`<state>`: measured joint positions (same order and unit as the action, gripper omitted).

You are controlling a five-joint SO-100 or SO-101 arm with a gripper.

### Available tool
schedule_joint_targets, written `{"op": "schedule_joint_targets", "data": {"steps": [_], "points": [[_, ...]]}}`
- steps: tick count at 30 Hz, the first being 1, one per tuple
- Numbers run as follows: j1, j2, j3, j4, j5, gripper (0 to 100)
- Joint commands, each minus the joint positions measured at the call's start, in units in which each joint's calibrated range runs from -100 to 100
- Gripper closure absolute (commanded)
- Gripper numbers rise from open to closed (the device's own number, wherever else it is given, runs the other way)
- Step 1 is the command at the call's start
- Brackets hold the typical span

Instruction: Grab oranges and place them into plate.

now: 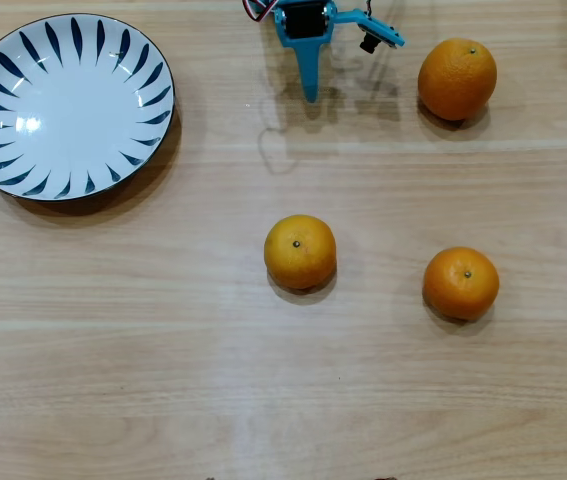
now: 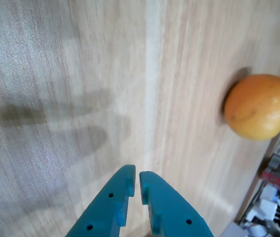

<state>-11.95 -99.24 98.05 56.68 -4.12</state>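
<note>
We are holding our gripper (image 2: 137, 181) nearly closed and empty above the worktop (image 1: 163, 350). Three oranges (image 1: 300, 251) (image 1: 461, 283) (image 1: 457, 78) are sitting apart on it, outside the plate (image 1: 63, 105).

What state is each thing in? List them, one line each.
plate: empty, upright on the table.
largest orange: on the table, untouched, right of the gripper in the overhead view.
middle orange: on the table, untouched.
lower right orange: on the table, untouched.
gripper: jaws nearly shut, holding nothing, above bare table.
</note>
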Motion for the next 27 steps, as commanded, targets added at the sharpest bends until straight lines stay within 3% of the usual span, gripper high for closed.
{"op": "schedule_joint_targets", "data": {"steps": [1, 11, 23, 27], "points": [[0.66, -0.51, -0.13, 0.01, -0.17, 98], [0.01, 2.87, -6.83, 0.18, 0.04, 98], [-3.13, 36.35, -39.61, 0.87, -0.11, 98], [-5.72, 44.88, -47.49, 8.00, -0.17, 98]]}}
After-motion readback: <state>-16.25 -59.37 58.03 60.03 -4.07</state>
